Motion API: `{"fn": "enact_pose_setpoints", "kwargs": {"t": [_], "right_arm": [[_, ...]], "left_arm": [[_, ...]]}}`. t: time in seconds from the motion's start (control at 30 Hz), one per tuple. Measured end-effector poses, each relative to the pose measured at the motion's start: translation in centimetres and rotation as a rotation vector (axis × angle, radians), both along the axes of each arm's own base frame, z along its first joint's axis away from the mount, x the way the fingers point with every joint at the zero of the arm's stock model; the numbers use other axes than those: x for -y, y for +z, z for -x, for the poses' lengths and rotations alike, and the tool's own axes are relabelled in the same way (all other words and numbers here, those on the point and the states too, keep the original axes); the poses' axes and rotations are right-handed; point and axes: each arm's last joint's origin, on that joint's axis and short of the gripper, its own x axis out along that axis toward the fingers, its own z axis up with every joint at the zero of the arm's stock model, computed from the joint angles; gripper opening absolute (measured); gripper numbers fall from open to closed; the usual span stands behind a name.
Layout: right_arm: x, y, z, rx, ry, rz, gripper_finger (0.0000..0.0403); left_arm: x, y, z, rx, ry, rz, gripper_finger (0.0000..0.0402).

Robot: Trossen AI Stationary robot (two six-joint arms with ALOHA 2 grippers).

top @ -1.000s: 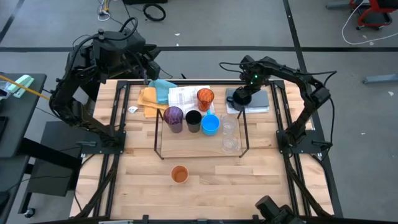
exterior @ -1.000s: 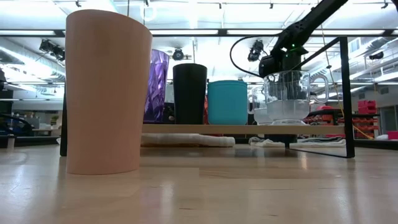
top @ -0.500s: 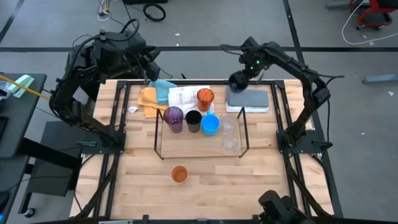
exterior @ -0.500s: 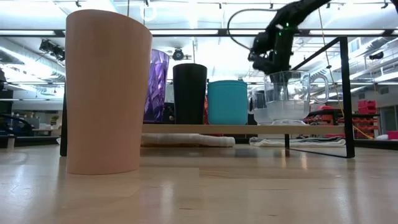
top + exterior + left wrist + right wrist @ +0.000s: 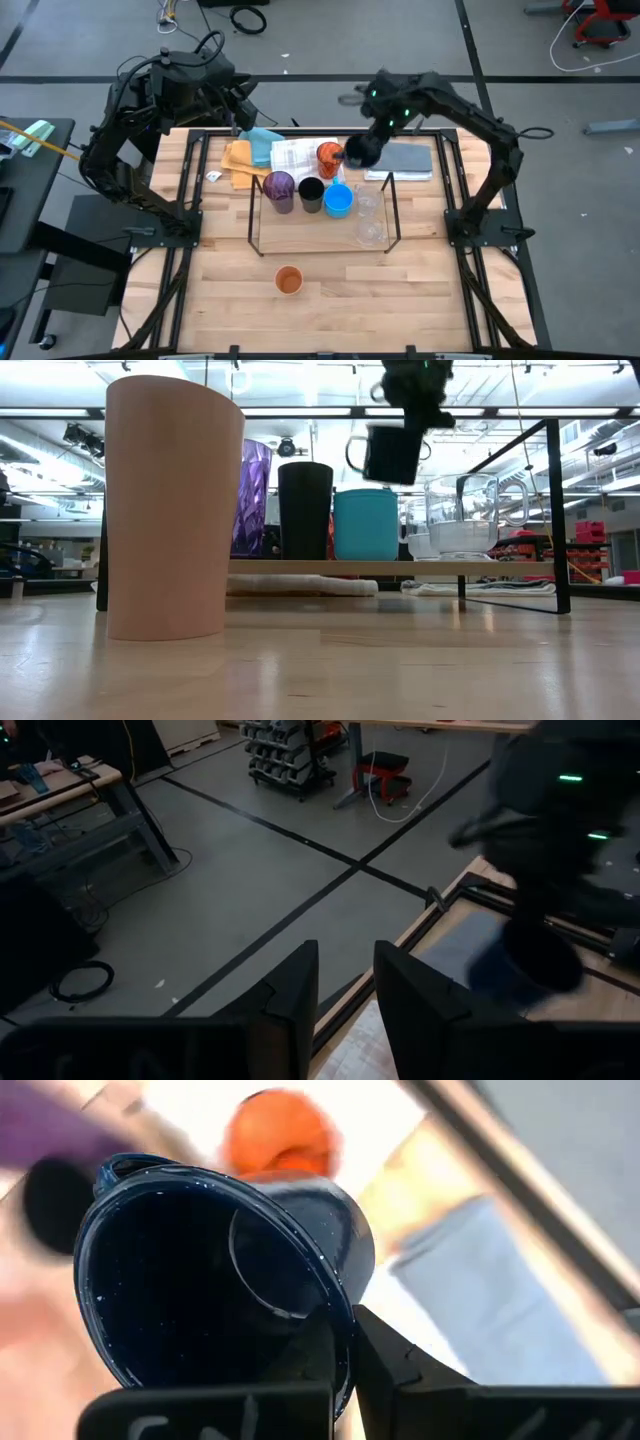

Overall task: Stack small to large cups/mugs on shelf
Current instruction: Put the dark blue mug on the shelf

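From above, we see the right gripper (image 5: 358,153) has carried the dark navy handled mug (image 5: 357,152) left, off the grey folded cloth (image 5: 404,159) into the air behind the wooden shelf with thin black metal legs (image 5: 262,252), beside the orange cup (image 5: 330,156). Low view: the mug hangs above the bright blue cup (image 5: 365,524). Right wrist: fingers pinch its rim. Left gripper (image 5: 346,982) waits far left, fingers slightly spread.

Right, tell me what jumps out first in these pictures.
The right gripper, shut on the rim of a dark navy mug, carries it in the air behind the shelf. Below stand the purple, black and bright blue cups in a row. One orange cup sits alone near the table's front.
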Motion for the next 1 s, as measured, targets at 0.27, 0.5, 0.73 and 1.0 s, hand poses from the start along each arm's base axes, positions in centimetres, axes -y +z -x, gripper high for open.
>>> {"fn": "enact_pose_setpoints", "kwargs": {"t": [0.27, 0.5, 0.73, 1.0], "right_arm": [[-7.7, 1.2, -2.9, 0.075, 0.155, -0.129, 0.0018], [-11.4, 1.0, -3.7, 0.069, 0.202, -0.219, 0.0018], [-11.5, -1.9, -6.6, -0.026, 0.193, -0.245, 0.0018], [-12.9, -4.9, -9.2, -0.104, 0.273, -0.290, 0.0018]], "left_arm": [[0.0, 0.0, 0.0, -0.002, -0.003, -0.005, 0.0107], [0.0, 0.0, 0.0, -0.010, -0.006, -0.013, 0.0107], [0.0, 0.0, 0.0, -0.019, -0.011, -0.021, 0.0107], [0.0, 0.0, 0.0, -0.024, -0.011, -0.020, 0.0107]]}}
